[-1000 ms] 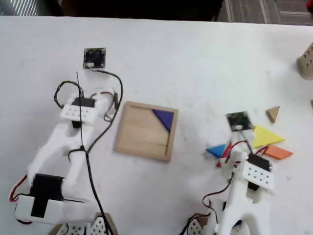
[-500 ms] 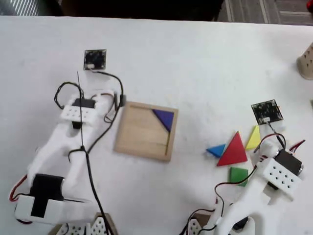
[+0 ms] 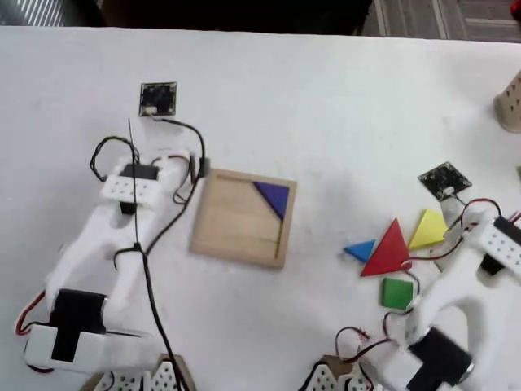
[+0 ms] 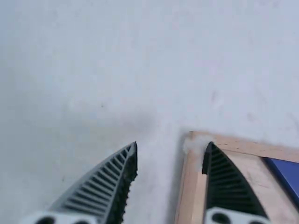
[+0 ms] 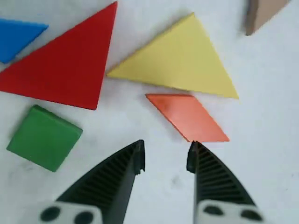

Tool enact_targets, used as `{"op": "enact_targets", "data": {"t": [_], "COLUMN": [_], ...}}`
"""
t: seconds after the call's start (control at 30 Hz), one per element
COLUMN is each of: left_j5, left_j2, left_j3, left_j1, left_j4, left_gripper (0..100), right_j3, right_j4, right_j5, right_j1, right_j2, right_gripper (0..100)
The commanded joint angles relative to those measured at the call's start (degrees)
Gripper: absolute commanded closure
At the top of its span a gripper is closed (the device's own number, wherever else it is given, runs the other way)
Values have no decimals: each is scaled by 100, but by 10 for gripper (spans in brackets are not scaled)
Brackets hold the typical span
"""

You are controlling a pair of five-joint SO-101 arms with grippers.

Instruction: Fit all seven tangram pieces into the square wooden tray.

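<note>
Right tool [image 5: 164, 156] parted beside slanting orange parallelogram [image 5: 187, 116].

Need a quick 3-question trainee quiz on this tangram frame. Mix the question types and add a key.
1. True or false: the wooden tray already holds exactly one piece, a purple triangle.
2. Which loose piece lies closest to the tips of the right pincer? A) green square B) orange parallelogram C) blue triangle
3. Fill in: the left pincer, at a corner of the tray, is ___ (open or shut).

Key: 1 true; 2 B; 3 open.
</note>
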Motion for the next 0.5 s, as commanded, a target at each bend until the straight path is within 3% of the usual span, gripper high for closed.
{"op": "enact_targets", "data": {"t": [0.0,0.17,0.37,0.47], "left_j5": [9,9,9,9], "left_j2": [-303,-303,-303,-259], "left_j3": [-53,-53,-53,-53], "left_j1": [-40,-40,-40,-40], "left_j4": [-114,-114,-114,-237], "left_gripper": [765,764,764,764], "right_j3": [-870,-1793,-2207,-2180], "right_j4": [22,31,48,48], "right_j5": [642,1090,1451,1495], "right_j1": [66,110,119,136], "right_j2": [690,1640,2554,2721], "right_gripper": [839,834,712,721]}}
